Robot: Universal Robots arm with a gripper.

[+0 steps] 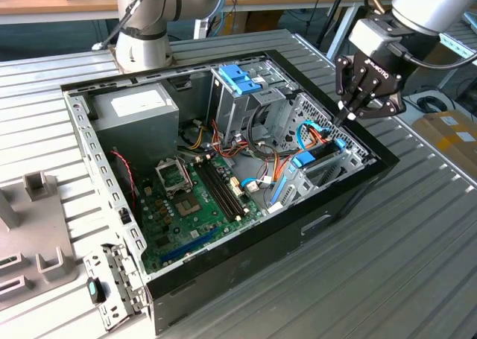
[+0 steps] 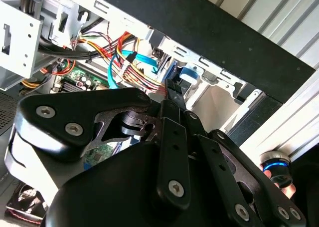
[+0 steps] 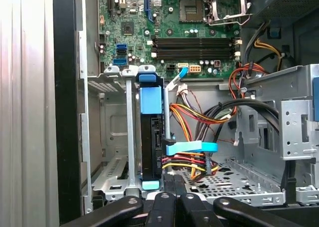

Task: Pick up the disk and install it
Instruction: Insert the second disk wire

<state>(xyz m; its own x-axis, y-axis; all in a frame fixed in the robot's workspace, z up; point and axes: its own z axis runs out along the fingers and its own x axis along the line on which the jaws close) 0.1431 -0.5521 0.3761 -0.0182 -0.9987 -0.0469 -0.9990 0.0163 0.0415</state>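
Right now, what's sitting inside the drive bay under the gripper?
The disk stands on edge in the metal bay, blue carrier ends showing, the gripper just above it. Its label and lower part are hidden.

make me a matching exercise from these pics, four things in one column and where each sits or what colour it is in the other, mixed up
Things:
1. disk
2. gripper
3. power supply box
4. motherboard

Descriptions:
A. green, flat on the case floor
B. grey with a white sticker, in the case's far corner at the exterior view's left
C. on edge in the drive bay, blue frame ends showing
D. black, above the case's edge at the exterior view's right, just over the drive bay

Pairs: 1-C, 2-D, 3-B, 4-A
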